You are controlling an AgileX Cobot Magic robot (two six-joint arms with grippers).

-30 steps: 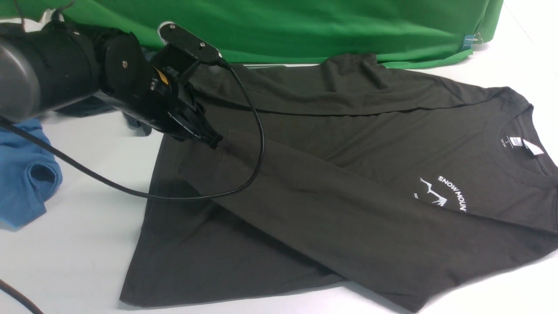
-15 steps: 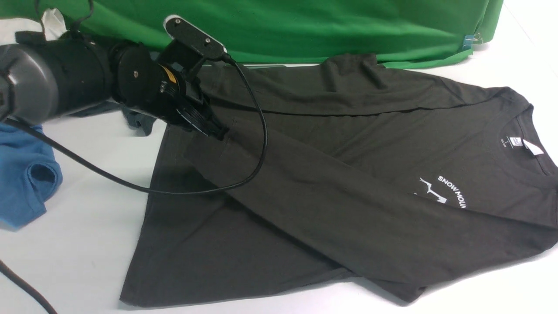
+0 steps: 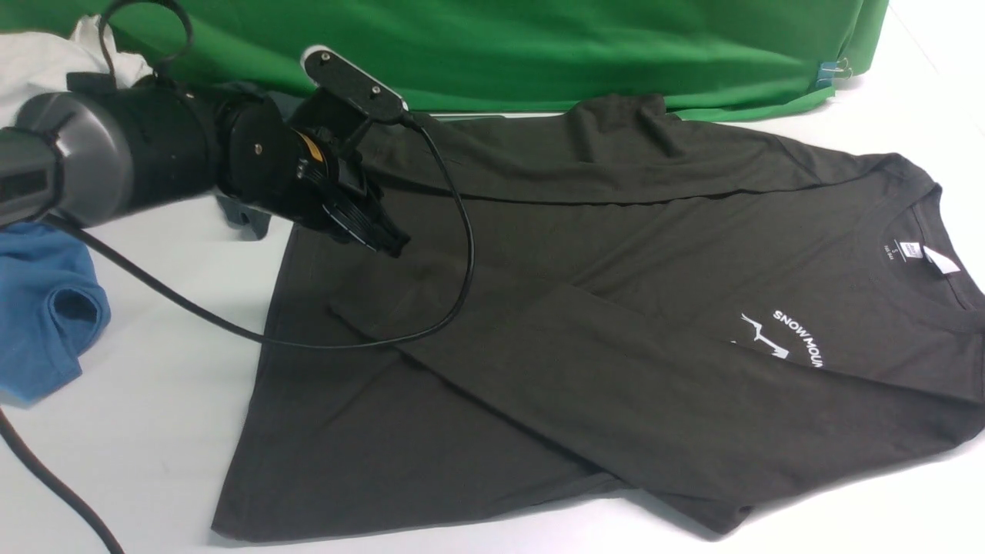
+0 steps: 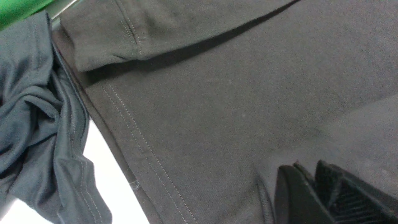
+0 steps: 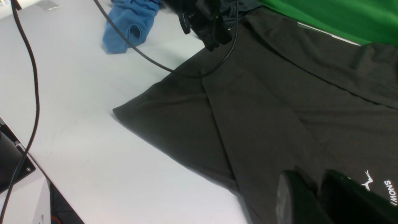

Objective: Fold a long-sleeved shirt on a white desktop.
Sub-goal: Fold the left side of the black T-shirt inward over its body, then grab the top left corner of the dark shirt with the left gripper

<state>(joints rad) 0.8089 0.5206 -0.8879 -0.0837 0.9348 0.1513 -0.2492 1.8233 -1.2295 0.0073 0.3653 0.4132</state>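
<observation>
Lying flat on the desk (image 3: 154,400), the shirt (image 3: 616,308) has open room left of its hem (image 3: 252,431), print (image 3: 796,338) reads "SNOW MOUN", left claw (image 3: 391,245) hangs slightly parted and empty over it, right claw (image 5: 317,183) can't tell.

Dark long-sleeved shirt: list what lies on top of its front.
Both long sleeves lie folded across it, plus a looping black cable. The near sleeve hides part of the white mountain print.

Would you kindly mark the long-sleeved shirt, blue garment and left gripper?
long-sleeved shirt (image 3: 616,254), front view, body panel.
blue garment (image 3: 46,308), front view, crumpled middle.
left gripper (image 3: 391,242), front view, between fingertips.
</observation>
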